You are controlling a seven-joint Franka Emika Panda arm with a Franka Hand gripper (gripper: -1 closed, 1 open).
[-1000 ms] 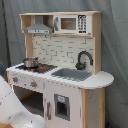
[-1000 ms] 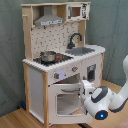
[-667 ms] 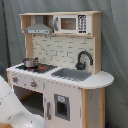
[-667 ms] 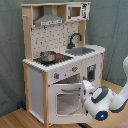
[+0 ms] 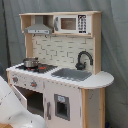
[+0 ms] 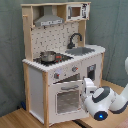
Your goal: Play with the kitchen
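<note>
One toy kitchen (image 6: 62, 60) stands on a wooden floor (image 6: 15, 119) before a grey backdrop, a small pot (image 6: 48, 56) on its stovetop. Gripper (image 6: 86, 86) sits at the oven door's (image 6: 66, 99) upper corner; finger state cannot be told. Risk: a hard pull could tip the unit.

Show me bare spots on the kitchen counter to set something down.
On the kitchen, the rounded counter end beyond the sink is bare. The stovetop is crowded by a pot; the faucet stands behind the sink.
</note>
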